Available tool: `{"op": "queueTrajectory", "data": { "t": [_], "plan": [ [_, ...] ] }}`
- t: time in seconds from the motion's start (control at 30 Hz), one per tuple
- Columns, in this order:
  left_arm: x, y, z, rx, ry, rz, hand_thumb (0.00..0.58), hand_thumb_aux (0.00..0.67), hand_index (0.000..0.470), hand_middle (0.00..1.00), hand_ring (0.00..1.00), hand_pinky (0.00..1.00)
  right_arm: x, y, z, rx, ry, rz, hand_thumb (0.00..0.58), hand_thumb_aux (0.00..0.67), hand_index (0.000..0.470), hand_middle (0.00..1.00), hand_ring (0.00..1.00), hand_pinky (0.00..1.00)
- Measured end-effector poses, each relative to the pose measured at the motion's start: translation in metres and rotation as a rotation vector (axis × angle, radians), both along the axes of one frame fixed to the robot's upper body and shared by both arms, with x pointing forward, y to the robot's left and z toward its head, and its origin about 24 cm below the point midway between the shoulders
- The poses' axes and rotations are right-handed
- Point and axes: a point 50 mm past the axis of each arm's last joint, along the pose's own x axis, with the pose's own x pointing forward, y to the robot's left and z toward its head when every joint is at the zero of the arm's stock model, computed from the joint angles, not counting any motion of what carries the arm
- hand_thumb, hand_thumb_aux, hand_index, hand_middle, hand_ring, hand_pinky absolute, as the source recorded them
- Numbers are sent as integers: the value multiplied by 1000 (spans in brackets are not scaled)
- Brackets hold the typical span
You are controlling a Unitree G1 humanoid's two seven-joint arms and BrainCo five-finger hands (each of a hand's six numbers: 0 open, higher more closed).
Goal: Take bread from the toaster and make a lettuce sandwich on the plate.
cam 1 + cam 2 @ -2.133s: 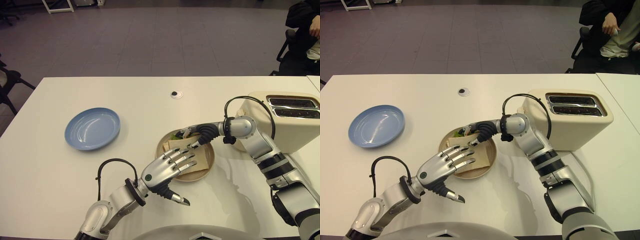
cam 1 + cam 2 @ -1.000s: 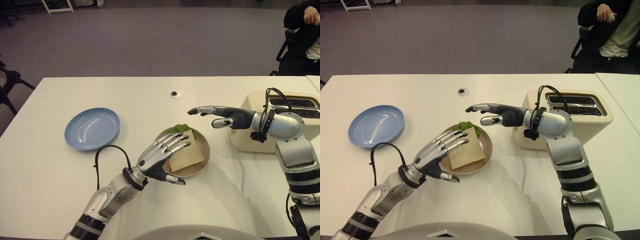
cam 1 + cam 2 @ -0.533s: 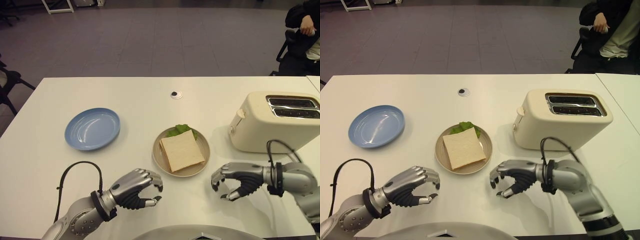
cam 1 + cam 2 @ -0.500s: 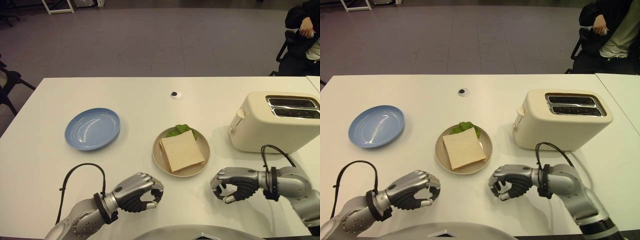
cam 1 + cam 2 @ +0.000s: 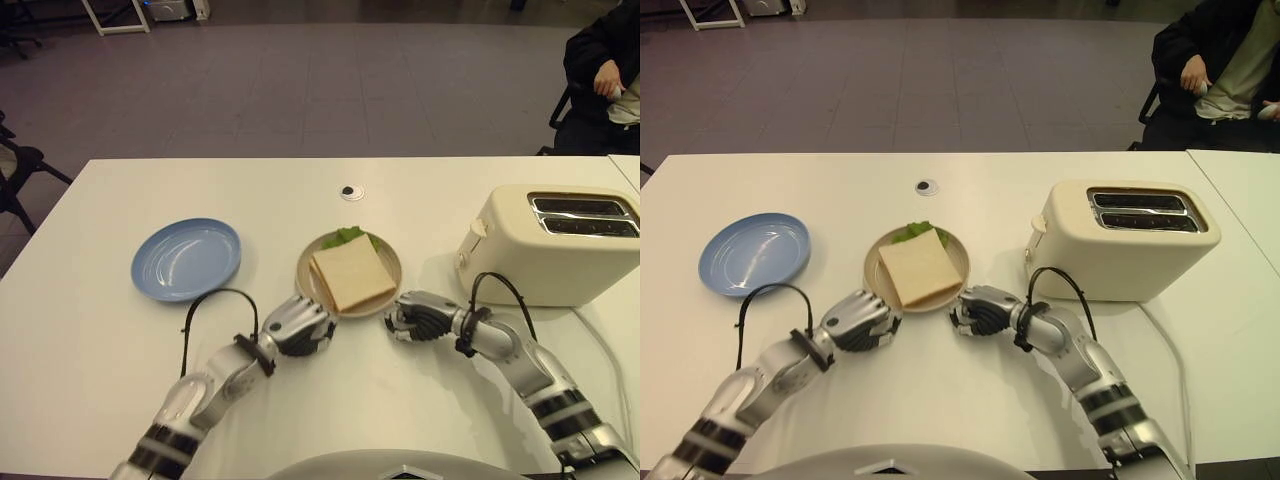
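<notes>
A tan plate [image 5: 388,254] lies mid-table with a slice of bread [image 5: 352,274] on top and lettuce [image 5: 346,236] poking out at its far edge. My left hand [image 5: 298,327] is curled into a fist against the plate's near-left rim. My right hand [image 5: 420,317] is curled the same way at the near-right rim. Neither hand grips the rim. Neither hand holds any food. The cream toaster [image 5: 555,250] stands to the right, its two slots dark.
A blue plate [image 5: 186,258] with nothing on it sits to the left. A small round grommet [image 5: 351,191] is set in the tabletop behind the tan plate. The toaster's cable [image 5: 600,345] runs along the right side of the table.
Both fists moved forward from the near table edge up to the tan plate's rim. The plate with the sandwich now lies a little farther away and to the left.
</notes>
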Motion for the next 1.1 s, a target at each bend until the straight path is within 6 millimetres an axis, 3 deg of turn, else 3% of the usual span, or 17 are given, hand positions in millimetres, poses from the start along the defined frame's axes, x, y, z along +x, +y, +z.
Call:
{"op": "queueTrajectory", "data": {
  "t": [0.17,0.27,0.3,0.33,0.37,0.4,0.43,0.47,0.5,0.53,0.57,0.6,0.7,0.8,0.9,1.1],
  "plan": [
    [39,-7,0,18,-68,-15,580,670,470,1000,1000,1000,30,12,2,8,-36,-76,580,670,470,1000,1000,1000],
    [54,-3,-2,11,-83,-12,580,657,461,1000,1000,1000,33,11,4,16,-41,-90,580,654,459,1000,1000,1000],
    [55,-3,-2,7,-87,-12,559,541,380,1000,1000,1000,34,11,5,19,-42,-91,577,623,437,1000,1000,1000],
    [54,-2,-2,2,-92,-12,484,397,278,996,996,996,34,10,7,24,-48,-89,561,549,385,1000,1000,1000],
    [52,-1,-2,-2,-100,-15,436,336,236,808,808,808,34,10,11,33,-62,-87,487,402,282,1000,1000,1000],
    [46,0,-2,-6,-106,-23,307,210,147,643,643,643,32,9,17,55,-79,-84,464,370,260,1000,1000,1000],
    [38,0,0,-20,-114,-32,205,131,92,290,290,290,30,7,23,70,-98,-81,379,276,194,1000,1000,1000],
    [27,1,4,-58,-120,-38,156,97,68,0,0,0,25,2,30,80,-120,-74,288,194,136,1000,1000,1000],
    [13,1,7,-106,-116,-46,116,71,50,0,0,0,20,-5,36,91,-132,-76,92,55,39,1000,1000,1000],
    [-1,0,13,-172,-104,-55,75,45,31,0,0,0,13,-10,40,110,-131,-80,0,0,0,910,910,910],
    [-17,-2,21,-262,-94,-66,40,24,17,0,0,0,6,-16,46,146,-121,-82,0,0,0,647,647,647],
    [-30,-4,29,-346,-85,-70,0,0,0,0,0,0,-2,-21,51,189,-105,-81,0,0,0,24,24,24],
    [-64,1,62,-713,-45,-21,0,0,0,0,0,0,-26,-33,63,419,6,-45,0,0,0,0,0,0],
    [-63,1,62,-1074,66,70,0,0,0,0,0,0,-37,-27,56,769,131,-72,0,0,0,0,0,0],
    [-54,-2,53,-1185,179,88,0,0,0,0,0,0,-34,-26,49,962,156,-131,0,0,0,0,0,0],
    [-48,7,44,-1271,247,125,0,0,0,0,0,0,-35,-24,45,1048,146,-99,0,0,0,0,0,0]
  ]
}}
